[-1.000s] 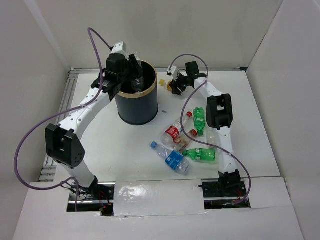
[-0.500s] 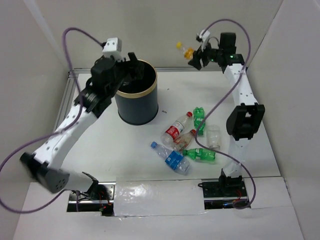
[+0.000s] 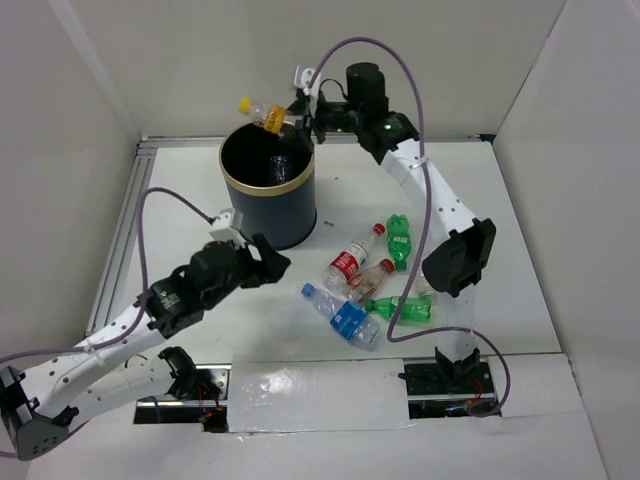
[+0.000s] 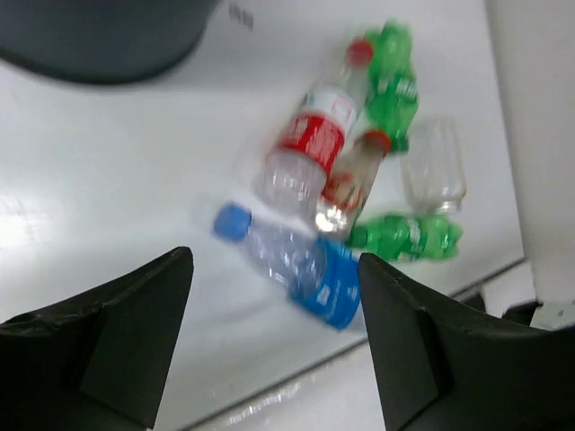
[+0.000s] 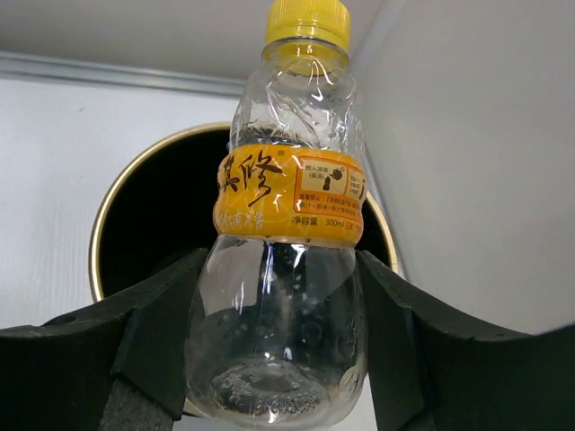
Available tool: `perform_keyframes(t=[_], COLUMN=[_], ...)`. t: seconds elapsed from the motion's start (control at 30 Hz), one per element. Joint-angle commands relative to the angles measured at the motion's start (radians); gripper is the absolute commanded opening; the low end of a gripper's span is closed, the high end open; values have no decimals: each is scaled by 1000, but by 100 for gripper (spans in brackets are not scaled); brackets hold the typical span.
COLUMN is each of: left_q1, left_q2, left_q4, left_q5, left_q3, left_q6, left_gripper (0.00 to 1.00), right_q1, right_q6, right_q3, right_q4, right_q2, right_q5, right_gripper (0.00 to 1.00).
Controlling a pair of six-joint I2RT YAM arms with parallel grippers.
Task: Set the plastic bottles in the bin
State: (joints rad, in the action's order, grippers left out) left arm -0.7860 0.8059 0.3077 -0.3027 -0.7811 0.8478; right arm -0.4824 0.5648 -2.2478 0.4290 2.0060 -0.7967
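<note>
Plastic bottles [image 3: 375, 278] crowd a heap on the white counter [image 3: 520, 230], well short of their destination. Nearest the arm bases, the left tool [image 3: 268, 262] hangs released and empty just left of the heap. Its wrist view looks down on a blue-labelled bottle [image 4: 301, 269] that lies against a red-labelled bottle [image 4: 310, 144], with two green bottles [image 3: 398, 238] pressed in beside them. The bottles touch, and all of them are round. A descent here could pinch two at once, or nudge one so that it rolls away toward the counter's edge.

Beyond the heap stands the bin [image 3: 270, 215], dark, with a gold rim. High over its far side, the right tool [image 3: 292, 117] is clenched on a yellow-capped bottle [image 5: 287, 206], gripping it low on the body. The black opening sits behind the bottle's middle, but the cap reaches toward the far rim. If it were let go from here, the cap end might clip that rim and bounce out behind the bin.
</note>
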Motion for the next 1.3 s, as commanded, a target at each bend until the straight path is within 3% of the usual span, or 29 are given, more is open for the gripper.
perform_keyframes(t=[0.0,0.03,0.07,0.13,0.2,0.4,0.47,0.57,0.7,0.8,0.87,0.9,0.97,1.03,1.2,1.27], left_q1=[-76,-88,-108,-117,-117,-137,-153,-193,-214,-225,-225,-225,-237,-246,-246,-246], left_q2=[10,38,53,76,126,373,435,565,731,818,872,872,839,790,551,435], left_q4=[-38,-51,-67,-166,-264,-262,-286,-295,-315,-329,-314,-297,-274,-234,-81,15], left_q5=[-27,-27,-39,-23,5,112,131,152,163,172,172,181,182,171,120,51], left_q3=[51,65,101,146,195,151,141,97,16,-47,-75,-75,-46,-11,68,19], left_q6=[232,325,377,488,555,787,870,922,932,932,932,932,932,932,826,689], left_gripper=[87,88,91,94,96,99,99,99,99,97,86,63,39,22,6,3], right_q1=[-33,-42,-53,-67,-67,-19,22,129,246,310,352,366,407,441,541,562], right_q6=[-16,-38,-39,-59,-83,-146,-169,-190,-175,-164,-164,-164,-174,-184,-310,-362], right_q3=[7,-13,-25,-35,-47,98,177,405,757,923,1052,1085,1149,1186,1193,1156], right_q4=[-30,-39,-39,-39,-39,-53,-53,-44,-9,1,1,10,23,33,11,11], right_q2=[49,60,69,80,53,-128,-191,-343,-527,-666,-745,-763,-802,-815,-729,-661], right_q5=[50,66,76,88,134,306,321,277,232,232,232,217,183,145,156,136], right_gripper=[61,72,89,100,100,100,93,83,83,89,89,89,86,82,76,83])
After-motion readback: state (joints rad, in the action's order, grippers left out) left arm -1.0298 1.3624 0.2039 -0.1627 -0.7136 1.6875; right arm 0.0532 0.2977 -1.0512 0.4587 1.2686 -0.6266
